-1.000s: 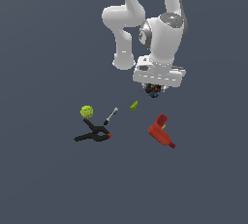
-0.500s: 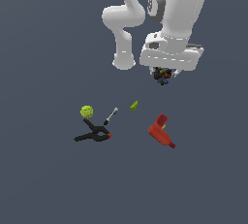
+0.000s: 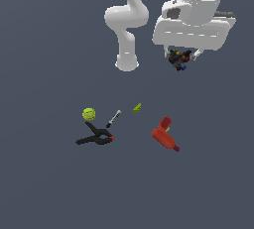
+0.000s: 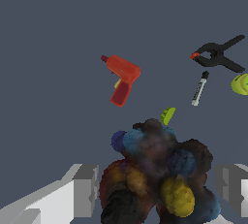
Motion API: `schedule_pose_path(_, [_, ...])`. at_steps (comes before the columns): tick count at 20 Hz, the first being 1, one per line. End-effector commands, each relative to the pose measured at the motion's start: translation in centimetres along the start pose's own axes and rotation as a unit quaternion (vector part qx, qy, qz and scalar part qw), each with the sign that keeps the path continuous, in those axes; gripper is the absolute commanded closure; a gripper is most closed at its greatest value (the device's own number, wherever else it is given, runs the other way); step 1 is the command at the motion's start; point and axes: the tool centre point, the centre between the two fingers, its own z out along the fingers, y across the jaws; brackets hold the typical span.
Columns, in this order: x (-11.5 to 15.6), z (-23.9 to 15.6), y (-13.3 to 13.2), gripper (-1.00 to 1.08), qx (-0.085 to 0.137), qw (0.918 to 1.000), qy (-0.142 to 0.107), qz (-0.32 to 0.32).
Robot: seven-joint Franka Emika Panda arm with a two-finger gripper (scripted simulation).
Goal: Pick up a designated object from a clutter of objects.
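Surface: a plain dark grey-blue floor (image 3: pixel 44 183) fills both views; no edges, corners or walls show, so nothing can be placed against them.
Room: nothing beyond that flat ground and the white arm (image 3: pixel 128 20), whose base stands on the floor behind the scattered items.
Containers: no tray, bin or box shows; every loose item lies straight on the floor.
Gripper: the gripper (image 3: pixel 179 57) hangs high above the floor at the exterior view's right, its fingers (image 4: pixel 87 189) closed against either side of the dark lump.
Dark lump: the dark lump (image 4: pixel 157 172) is black with brown-orange, blue and yellow blobs; it sits between the fingers, off the floor, well apart from everything below.
Red drill: the red drill (image 3: pixel 164 134) lies on its side on the floor, the item farthest toward the exterior view's right.
Yellow-green wedge: the wedge (image 3: pixel 137 107) lies alone between the drill and the stick, touching neither.
Stick: the thin black-and-silver stick (image 3: pixel 113 118) lies slanted, near the clamp and the ball.
Black clamp: the clamp (image 3: pixel 95 137) with its red tip lies just beside the stick's lower end; whether they touch I cannot tell.
Ball: the yellow-green ball (image 3: pixel 89 114) rests close to the clamp's handles, at the exterior view's left of the group.
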Motion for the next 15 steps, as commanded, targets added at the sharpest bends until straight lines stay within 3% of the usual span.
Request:
schedule_pose_path(1, [0.1, -1.9, -0.4, 1.08, 0.0, 1.0, 0.0, 0.0])
schedule_pose_path(15, [0.6, -6.0, -1.6, 1.08, 0.0, 1.0, 0.0, 0.001])
